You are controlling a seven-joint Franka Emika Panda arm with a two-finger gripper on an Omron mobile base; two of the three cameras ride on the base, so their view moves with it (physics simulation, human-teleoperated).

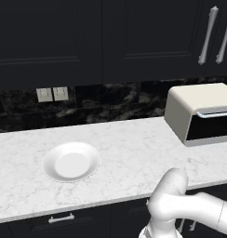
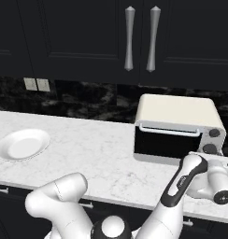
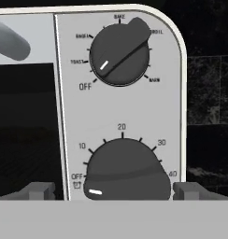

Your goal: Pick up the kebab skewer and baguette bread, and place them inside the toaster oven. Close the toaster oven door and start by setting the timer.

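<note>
A: Two-finger gripper is right up at the boxy cream-white toaster oven, jaws spread wide, nothing between them.

B: And the round dark timer knob?

A: Dead ahead, sitting between the fingertips, its marker at OFF. The dark glass door looks shut.
</note>
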